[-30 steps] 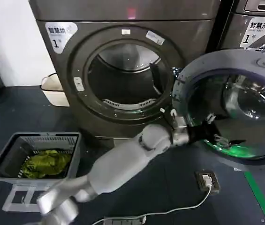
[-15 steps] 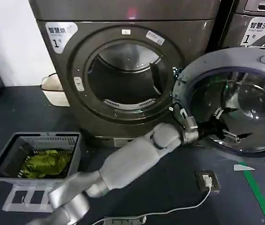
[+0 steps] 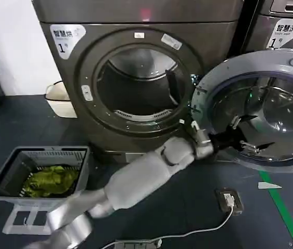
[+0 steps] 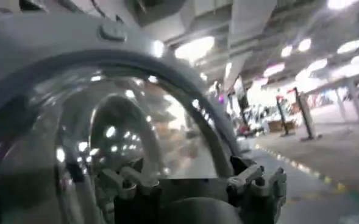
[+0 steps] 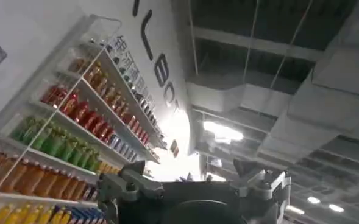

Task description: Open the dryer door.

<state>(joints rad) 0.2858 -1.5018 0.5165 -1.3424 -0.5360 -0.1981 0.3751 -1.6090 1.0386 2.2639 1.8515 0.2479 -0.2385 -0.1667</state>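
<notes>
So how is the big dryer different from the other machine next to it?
1. The dryer fills the middle of the head view; the second machine shows just a corner at the right.
2. The dryer's door is swung wide open, showing the drum; the second machine's front is hidden behind that door.

Both are dark grey, with a white label marked 1.

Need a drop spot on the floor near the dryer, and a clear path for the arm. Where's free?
Bare dark floor lies between the laundry basket and the white cable, and left of the dryer past the white bin. It is crowded at the right: the open door, the left gripper against its glass, and the floor socket.
</notes>
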